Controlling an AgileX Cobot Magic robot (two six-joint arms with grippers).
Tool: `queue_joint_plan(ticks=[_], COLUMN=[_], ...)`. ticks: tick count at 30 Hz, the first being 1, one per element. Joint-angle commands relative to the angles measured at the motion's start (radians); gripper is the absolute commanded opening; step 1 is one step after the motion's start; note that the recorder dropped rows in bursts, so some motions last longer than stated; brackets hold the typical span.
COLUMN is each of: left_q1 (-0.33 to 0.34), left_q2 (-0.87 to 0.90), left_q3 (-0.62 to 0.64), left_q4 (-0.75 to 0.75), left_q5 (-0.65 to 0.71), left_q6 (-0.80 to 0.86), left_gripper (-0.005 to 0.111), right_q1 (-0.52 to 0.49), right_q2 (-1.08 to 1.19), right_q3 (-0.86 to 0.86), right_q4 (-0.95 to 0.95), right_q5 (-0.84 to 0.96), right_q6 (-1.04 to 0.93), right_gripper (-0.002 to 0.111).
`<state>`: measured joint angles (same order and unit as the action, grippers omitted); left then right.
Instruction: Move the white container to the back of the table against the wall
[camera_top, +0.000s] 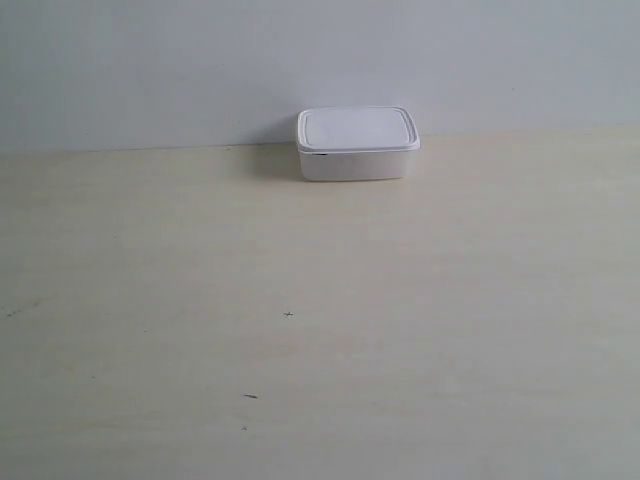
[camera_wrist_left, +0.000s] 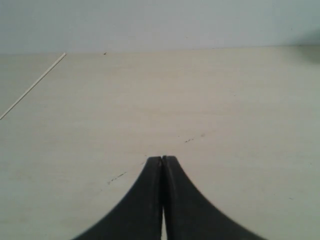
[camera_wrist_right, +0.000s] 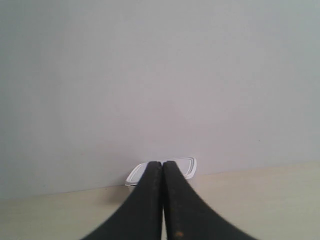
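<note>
The white container (camera_top: 357, 144), lid on, rests on the pale table (camera_top: 300, 300) at its back edge, against the plain wall (camera_top: 300, 60). No arm shows in the exterior view. In the right wrist view my right gripper (camera_wrist_right: 162, 163) is shut and empty, its black fingers (camera_wrist_right: 149, 200) pointing at the container (camera_wrist_right: 187, 166), which lies beyond them at the foot of the wall and is partly hidden by them. My left gripper (camera_wrist_left: 163, 158) is shut and empty over bare table (camera_wrist_left: 225, 110); the container is out of its view.
A few small dark specks (camera_top: 288, 315) mark the table's middle and front. A thin pale line (camera_wrist_left: 32, 86) crosses the table in the left wrist view. The wall (camera_wrist_right: 150, 75) fills most of the right wrist view.
</note>
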<state>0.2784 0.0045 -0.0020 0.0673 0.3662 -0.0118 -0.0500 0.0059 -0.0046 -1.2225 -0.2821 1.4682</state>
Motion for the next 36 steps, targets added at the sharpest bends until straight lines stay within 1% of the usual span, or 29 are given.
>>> queue_joint_plan(ticks=[1, 4, 6, 8, 9, 10, 12, 13, 18, 20, 21, 24, 28, 31, 34, 36], left_q1=[0.002, 0.002, 0.002, 0.002, 0.002, 0.002, 0.002, 0.002, 0.002, 0.002, 0.002, 0.002, 0.002, 0.002, 0.002, 0.002], left_q2=[-0.005, -0.005, -0.005, -0.005, -0.005, -0.005, -0.005, -0.005, -0.005, -0.005, -0.005, -0.005, -0.005, -0.005, -0.005, -0.005], left_q3=[0.002, 0.002, 0.002, 0.002, 0.002, 0.002, 0.002, 0.002, 0.002, 0.002, 0.002, 0.002, 0.002, 0.002, 0.002, 0.002], left_q4=[-0.002, -0.002, -0.002, -0.002, -0.002, -0.002, -0.002, -0.002, -0.002, -0.002, -0.002, -0.002, -0.002, -0.002, -0.002, -0.002], left_q5=[-0.001, -0.001, -0.001, -0.001, -0.001, -0.001, -0.001, -0.001, -0.001, 0.001, 0.001, 0.001, 0.001, 0.001, 0.001, 0.001], left_q6=[0.002, 0.002, 0.002, 0.002, 0.002, 0.002, 0.002, 0.002, 0.002, 0.002, 0.002, 0.002, 0.002, 0.002, 0.002, 0.002], left_gripper=[0.0, 0.0, 0.0, 0.0, 0.0, 0.0, 0.0, 0.0, 0.0, 0.0, 0.0, 0.0, 0.0, 0.0, 0.0, 0.0], right_q1=[-0.007, -0.007, -0.007, -0.007, -0.007, -0.007, -0.007, -0.007, -0.007, -0.007, -0.007, -0.007, -0.007, -0.007, -0.007, -0.007], right_q2=[-0.006, -0.006, -0.006, -0.006, -0.006, -0.006, -0.006, -0.006, -0.006, -0.006, -0.006, -0.006, -0.006, -0.006, -0.006, -0.006], right_q3=[0.005, 0.005, 0.005, 0.005, 0.005, 0.005, 0.005, 0.005, 0.005, 0.005, 0.005, 0.005, 0.005, 0.005, 0.005, 0.005], right_q4=[-0.007, -0.005, 0.068, 0.257, 0.342, 0.472, 0.639, 0.758, 1.223, 1.381, 1.43, 1.482, 1.482, 1.475, 1.475, 1.475], right_q5=[0.006, 0.006, 0.006, 0.004, 0.002, 0.002, 0.024, 0.048, 0.245, 0.296, 0.317, 0.399, 0.5, 0.52, 0.58, 0.58], right_q6=[-0.011, -0.01, -0.04, -0.198, -0.305, -0.407, -0.599, -0.727, -1.225, -1.392, -1.468, -1.584, -1.652, -1.657, -1.655, -1.643], right_gripper=[0.0, 0.0, 0.0, 0.0, 0.0, 0.0, 0.0, 0.0, 0.0, 0.0, 0.0, 0.0, 0.0, 0.0, 0.0, 0.0])
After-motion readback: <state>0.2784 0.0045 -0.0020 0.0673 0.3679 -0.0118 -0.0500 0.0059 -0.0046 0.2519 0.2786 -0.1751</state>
